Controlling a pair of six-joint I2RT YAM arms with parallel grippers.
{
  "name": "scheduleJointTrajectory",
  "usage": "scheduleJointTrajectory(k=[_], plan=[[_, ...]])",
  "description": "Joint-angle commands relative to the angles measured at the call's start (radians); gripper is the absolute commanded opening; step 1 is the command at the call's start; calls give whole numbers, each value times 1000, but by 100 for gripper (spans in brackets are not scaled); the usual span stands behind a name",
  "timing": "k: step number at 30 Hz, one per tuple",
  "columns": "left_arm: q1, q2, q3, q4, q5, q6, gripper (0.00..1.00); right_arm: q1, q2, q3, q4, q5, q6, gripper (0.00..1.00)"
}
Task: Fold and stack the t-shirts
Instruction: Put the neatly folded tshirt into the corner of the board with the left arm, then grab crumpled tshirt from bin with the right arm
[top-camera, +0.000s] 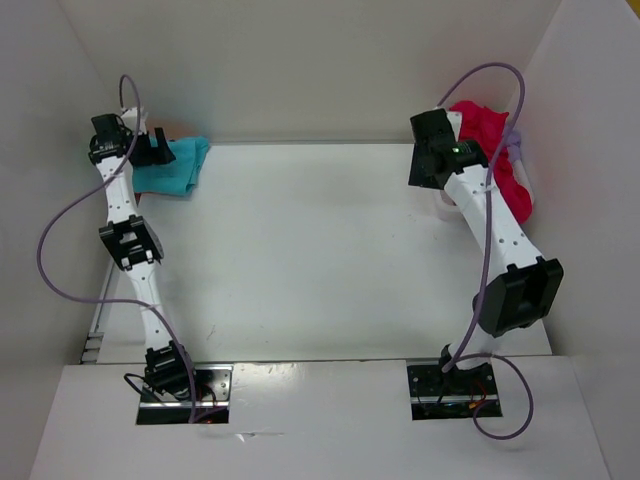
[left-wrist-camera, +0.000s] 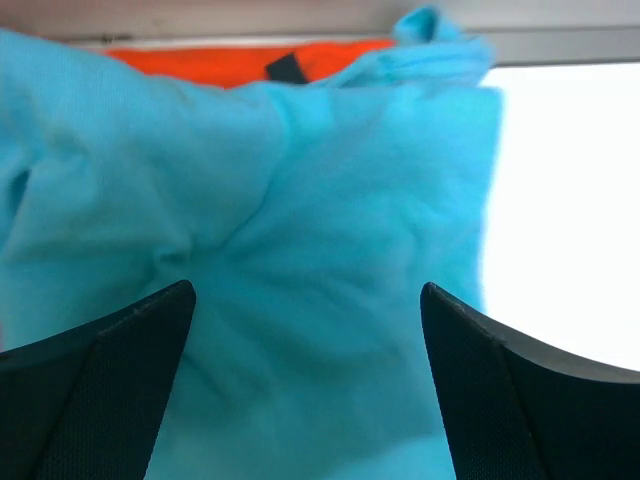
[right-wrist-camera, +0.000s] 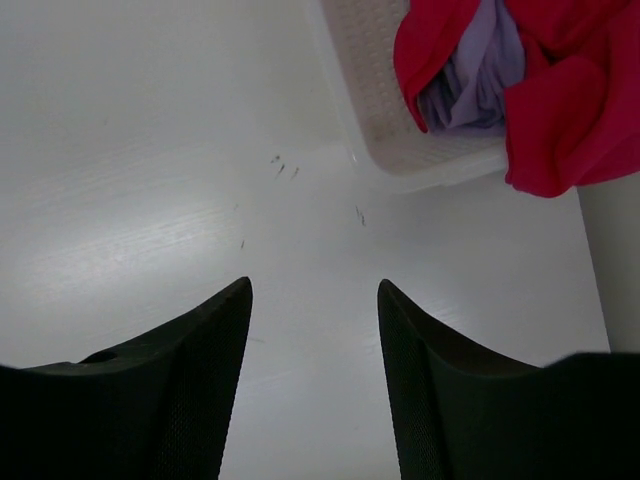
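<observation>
Listing the t-shirts first, four items in two groups.

Item 1: turquoise shirt (top-camera: 178, 168), folded into a compact pad, lying at the far-left corner of the table (top-camera: 320, 250). In the left wrist view its surface is softly creased, with one straight edge on the right.

Item 2: orange shirt (left-wrist-camera: 220, 62), under and behind the turquoise one. Only a narrow strip shows along the far edge, with a small dark patch on it. The two are touching, turquoise uppermost.

Item 3: magenta-red shirt (right-wrist-camera: 570, 100), unfolded and bunched, draped over the rim of the basket and hanging down its outer side at the far-right corner.

Item 4: pale lavender shirt (right-wrist-camera: 475, 75), crumpled inside the basket, largely covered by the magenta-red cloth.

Item 5: white mesh basket (right-wrist-camera: 385, 110), standing on the table against the right wall, one corner of it bare.

Item 6: left gripper (left-wrist-camera: 307, 300), poised over the turquoise shirt, jaws spread wide and holding nothing. Whether the fingertips touch the cloth cannot be told.

Item 7: right gripper (right-wrist-camera: 315, 290), above bare tabletop just beside the basket, jaws parted with nothing between them, well apart from the left-hand stack.
</observation>
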Motion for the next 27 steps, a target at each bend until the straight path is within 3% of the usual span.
scheduleJointTrajectory(k=[1, 4, 9, 12, 13, 15, 20, 23, 25, 27], plan=[[-20, -189, 43, -24, 80, -17, 100, -28, 37, 123, 20, 86, 15, 59], [-57, -281, 43, -50, 102, -8, 100, -134, 111, 223, 20, 65, 38, 71], [-150, -407, -13, -134, 124, 67, 100, -329, 299, 357, -18, 36, 72, 73], [-221, -416, -13, -236, 87, 159, 100, -390, 480, 540, -72, 25, 107, 74], [-269, -405, 3, -265, 77, 181, 100, -422, 532, 675, -95, 14, 119, 74], [-320, -393, 13, -338, 77, 237, 100, -449, 654, 811, -111, -4, 129, 74], [-458, -405, -82, -397, 266, 301, 100, -481, 809, 930, -100, -65, 118, 74], [-547, -405, -105, -397, 219, 324, 100, -490, 895, 990, -91, -92, 109, 74], [-589, -394, -105, -386, 162, 324, 100, -490, 932, 1002, -91, -121, 109, 66], [-629, -382, -95, -377, 130, 311, 100, -490, 958, 1011, -91, -130, 100, 49]])
